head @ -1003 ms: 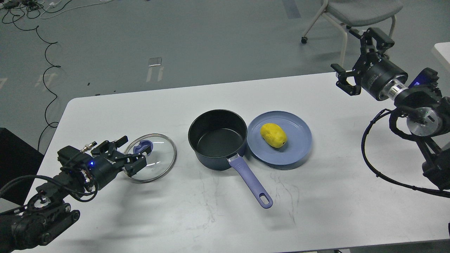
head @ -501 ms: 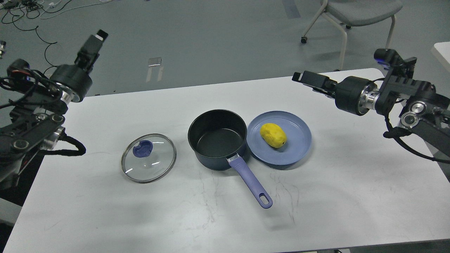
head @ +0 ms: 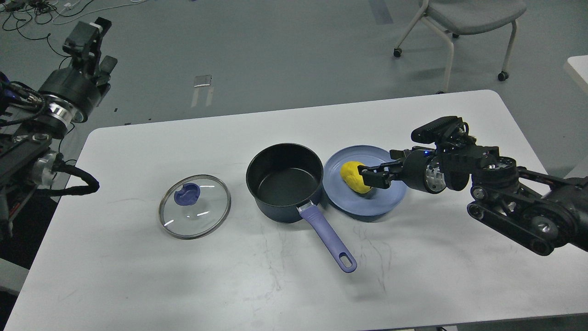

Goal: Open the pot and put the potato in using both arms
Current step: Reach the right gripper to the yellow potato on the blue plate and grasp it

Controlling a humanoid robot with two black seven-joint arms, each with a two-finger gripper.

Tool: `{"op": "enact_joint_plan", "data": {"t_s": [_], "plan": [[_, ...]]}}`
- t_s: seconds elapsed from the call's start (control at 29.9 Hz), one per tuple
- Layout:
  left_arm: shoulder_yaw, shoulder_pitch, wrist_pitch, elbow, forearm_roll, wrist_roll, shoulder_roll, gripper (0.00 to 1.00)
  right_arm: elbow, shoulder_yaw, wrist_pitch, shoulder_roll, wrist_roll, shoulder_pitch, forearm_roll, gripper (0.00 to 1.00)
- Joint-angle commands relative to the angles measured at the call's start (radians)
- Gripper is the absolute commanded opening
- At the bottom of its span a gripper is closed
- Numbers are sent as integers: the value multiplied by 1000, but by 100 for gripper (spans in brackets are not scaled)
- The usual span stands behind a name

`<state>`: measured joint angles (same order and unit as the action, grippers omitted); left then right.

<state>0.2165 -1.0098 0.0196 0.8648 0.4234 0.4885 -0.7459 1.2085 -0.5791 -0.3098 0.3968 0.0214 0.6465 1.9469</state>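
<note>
Now the white rounded worktop [head: 138, 276] carries everything the task needs, and the dark round saucepan with its lilac handle [head: 284, 181] stands open at its middle. Left of that saucepan, well apart from it, the round glass lid with a blue knob [head: 195, 206] lies flat, so the opening step looks done. The left gripper [head: 88, 39], which a second ago hung low beside the lid, has lifted away and now sits high and far to the left of the saucepan, off the worktop; its fingers are seen too dark and end-on to tell how far apart they stand. The right gripper [head: 371, 176] has swung down from high on the right to the pale blue round plate [head: 390, 195] touching the saucepan's right side. Its fingers are parted above and just right of the yellow potato [head: 352, 175], which lies on the plate; they do not grip it yet. Judging by this, the pick-up is just beginning.
</note>
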Motion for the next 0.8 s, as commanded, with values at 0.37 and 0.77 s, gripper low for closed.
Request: {"op": "enact_joint_plan", "data": {"t_s": [0.37, 0.77], "plan": [[0, 14, 16, 0, 2, 0, 0, 98, -95, 39, 1, -81, 0, 22, 21, 98], [-3, 42, 16, 2, 9, 0, -3, 98, -138, 41, 11, -125, 2, 12, 21, 91]]}}
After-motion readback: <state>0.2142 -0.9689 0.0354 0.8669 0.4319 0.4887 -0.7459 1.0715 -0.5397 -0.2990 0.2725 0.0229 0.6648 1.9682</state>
